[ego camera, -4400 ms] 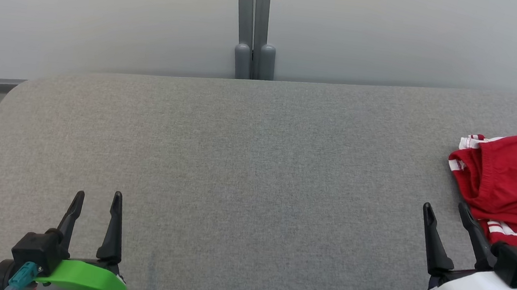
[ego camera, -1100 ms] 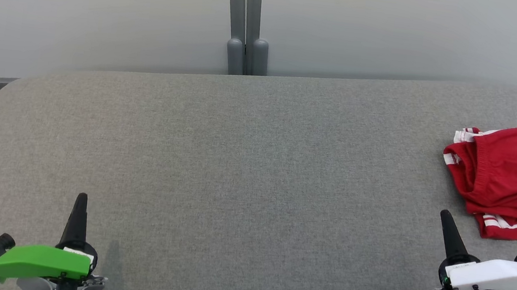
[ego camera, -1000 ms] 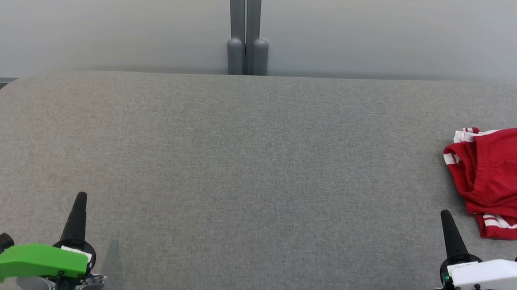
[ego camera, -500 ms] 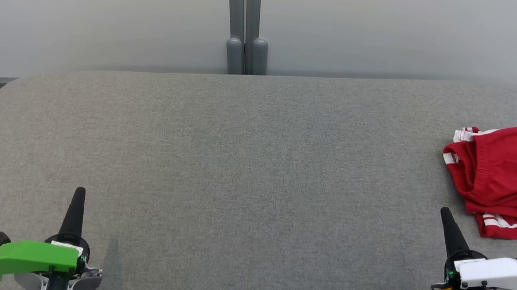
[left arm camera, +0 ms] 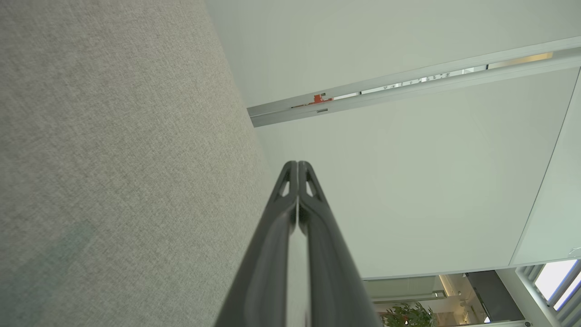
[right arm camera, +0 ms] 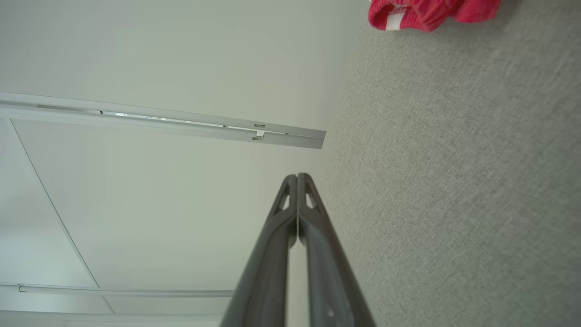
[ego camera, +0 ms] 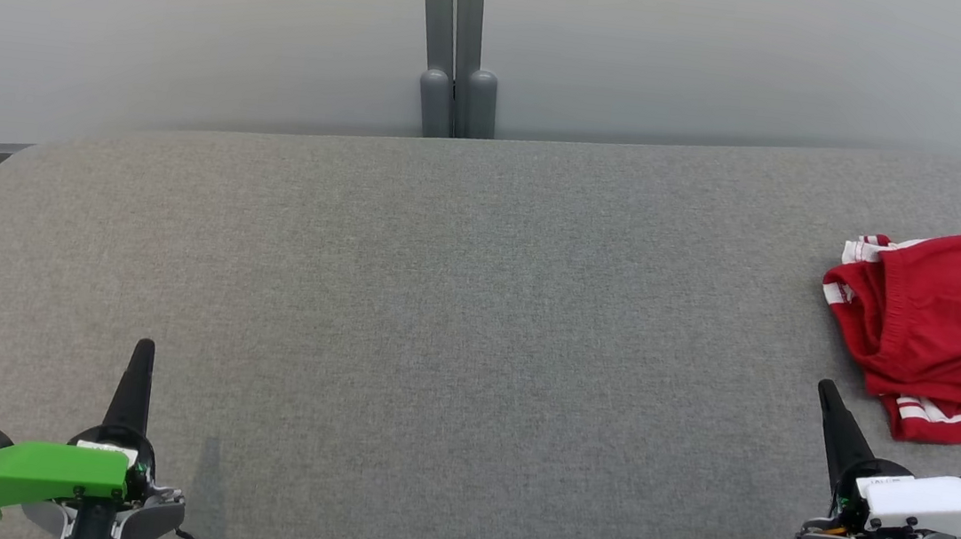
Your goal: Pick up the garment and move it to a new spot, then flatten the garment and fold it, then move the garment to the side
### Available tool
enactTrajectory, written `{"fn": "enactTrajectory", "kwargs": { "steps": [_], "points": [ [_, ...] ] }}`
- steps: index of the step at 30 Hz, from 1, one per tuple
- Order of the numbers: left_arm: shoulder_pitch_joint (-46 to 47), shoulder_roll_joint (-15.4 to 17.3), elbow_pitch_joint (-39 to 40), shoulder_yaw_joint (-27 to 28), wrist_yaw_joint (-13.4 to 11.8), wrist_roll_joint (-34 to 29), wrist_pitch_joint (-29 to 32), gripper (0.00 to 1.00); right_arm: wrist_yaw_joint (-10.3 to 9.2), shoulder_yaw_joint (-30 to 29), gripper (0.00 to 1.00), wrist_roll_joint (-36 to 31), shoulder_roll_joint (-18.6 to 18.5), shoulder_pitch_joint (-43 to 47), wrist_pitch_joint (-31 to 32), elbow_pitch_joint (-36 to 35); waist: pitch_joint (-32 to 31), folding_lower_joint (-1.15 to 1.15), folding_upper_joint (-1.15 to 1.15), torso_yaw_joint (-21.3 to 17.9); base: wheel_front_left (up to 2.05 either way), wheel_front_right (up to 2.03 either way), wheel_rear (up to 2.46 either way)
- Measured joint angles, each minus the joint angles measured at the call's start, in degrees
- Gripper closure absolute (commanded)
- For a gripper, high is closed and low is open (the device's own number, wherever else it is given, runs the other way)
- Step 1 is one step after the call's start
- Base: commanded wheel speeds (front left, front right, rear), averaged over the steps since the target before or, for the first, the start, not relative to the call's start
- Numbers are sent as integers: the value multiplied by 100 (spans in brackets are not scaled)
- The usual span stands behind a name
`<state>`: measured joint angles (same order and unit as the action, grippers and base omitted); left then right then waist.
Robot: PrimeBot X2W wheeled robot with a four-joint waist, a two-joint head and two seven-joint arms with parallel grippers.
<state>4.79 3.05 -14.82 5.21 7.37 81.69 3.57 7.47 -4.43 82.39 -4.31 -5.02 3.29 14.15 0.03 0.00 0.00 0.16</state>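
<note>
Since everything hinges on where the red garment (ego camera: 943, 327) sits, I'll take the grey post (ego camera: 455, 44) at the far edge of the table (ego camera: 477, 305) as my marker. The garment lies well to the right of the post and nearer the robot than it, a soft, loosely folded bundle with white stripes along its near hem and at its far-left corner. Its right side runs out of the head view, so I cannot tell which way its long axis lies.

The right gripper (ego camera: 829, 403) is on the garment's side of the post, its tip just short of the striped near hem and a little to its left, not touching. The left gripper (ego camera: 142, 350) is to the left of the post, well apart from the cloth. Any reach clearly belongs to the right arm, I'd say.

Both grippers sit low, close to the robot, rolled onto their sides with fingers pointing toward the post's end of the table. Each pair of fingers is pressed together, holding nothing. The right one would need to part before a pinch.
</note>
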Motion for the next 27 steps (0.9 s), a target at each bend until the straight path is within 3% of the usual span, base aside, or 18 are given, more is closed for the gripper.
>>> {"fn": "enactTrajectory", "kwargs": {
  "steps": [27],
  "points": [
    [94,-15,67,124,0,1005,291,100,0,-182,100,954,131,-96,293,-2,14,0,0,-15,0,0,0]
  ]
}}
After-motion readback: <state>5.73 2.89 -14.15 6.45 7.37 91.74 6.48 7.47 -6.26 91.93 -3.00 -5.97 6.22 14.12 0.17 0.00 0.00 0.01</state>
